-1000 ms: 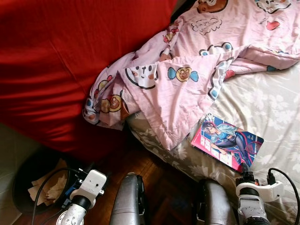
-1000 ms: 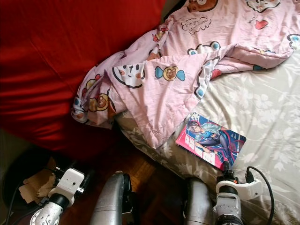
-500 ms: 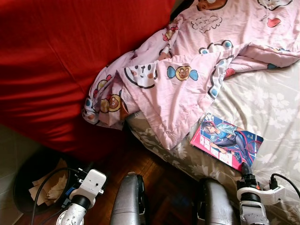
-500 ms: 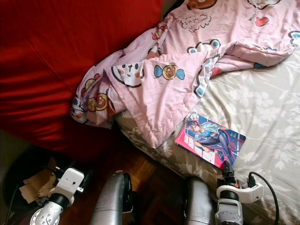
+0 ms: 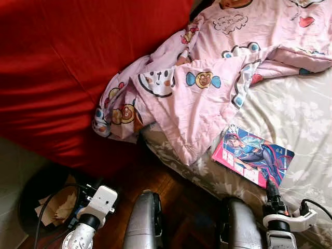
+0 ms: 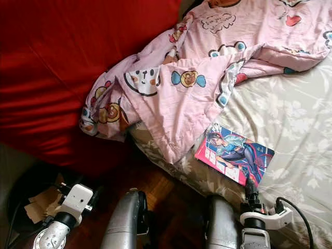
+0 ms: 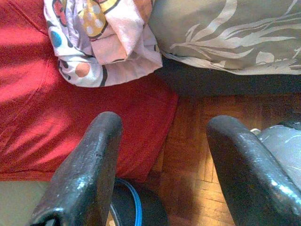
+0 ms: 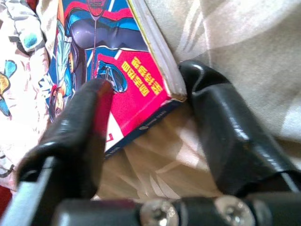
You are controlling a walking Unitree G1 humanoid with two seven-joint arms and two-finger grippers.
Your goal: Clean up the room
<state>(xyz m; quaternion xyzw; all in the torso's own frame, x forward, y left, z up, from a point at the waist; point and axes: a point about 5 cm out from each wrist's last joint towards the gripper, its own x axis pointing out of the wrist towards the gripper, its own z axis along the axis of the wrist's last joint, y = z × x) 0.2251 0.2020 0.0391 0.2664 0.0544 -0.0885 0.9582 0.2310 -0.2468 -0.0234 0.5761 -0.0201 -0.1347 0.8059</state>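
Note:
A comic book (image 5: 253,156) with a pink and blue cover lies flat on the floral bed sheet (image 5: 298,111), near the mattress edge. My right gripper (image 5: 270,189) is at the book's near corner. In the right wrist view it is open (image 8: 146,81), one finger (image 8: 84,122) lying over the cover (image 8: 99,42), the other finger (image 8: 225,127) at the sheet beside the page edges. My left gripper (image 7: 164,123) hangs open and empty well above the wooden floor (image 7: 207,155).
A pink cartoon-print blanket (image 5: 207,78) is bunched across the bed and droops over its corner. A red cover (image 5: 62,67) spreads on the left. A black bin (image 5: 49,205) holding crumpled paper stands on the floor by my left arm (image 5: 98,203).
My right gripper has turned slightly, its fingers still at the comic book's near corner. The left arm has stayed put; the view has shifted slightly.

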